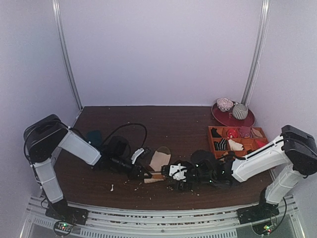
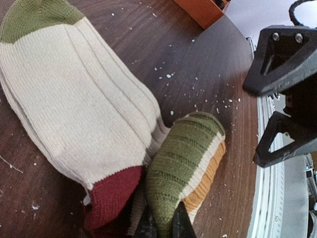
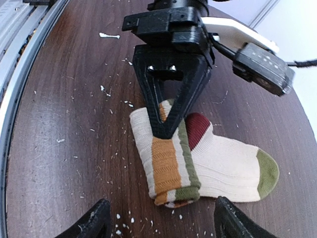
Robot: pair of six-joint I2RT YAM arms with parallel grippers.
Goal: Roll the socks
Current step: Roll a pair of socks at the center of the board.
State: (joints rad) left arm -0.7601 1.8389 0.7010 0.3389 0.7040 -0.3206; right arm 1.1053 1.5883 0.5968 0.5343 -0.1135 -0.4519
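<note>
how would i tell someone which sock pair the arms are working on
On the dark wooden table, look near the front edge, left of the orange tray, between the left gripper and right gripper. There lie the socks, a flat cream knitted pair, cuff end folded over. Nothing else there has their olive toe, dark red heel and olive-and-orange cuff bands.

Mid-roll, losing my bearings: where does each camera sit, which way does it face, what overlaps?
Top external: above and behind the bases, looking down on the table; both arms show.
Left wrist: low over the socks, the right tool at frame right; own fingertips at bottom edge.
Right wrist: low, facing the left tool on the folded socks; own open fingers at bottom corners.
Shared: all three show the socks; each wrist view shows the opposite tool.
</note>
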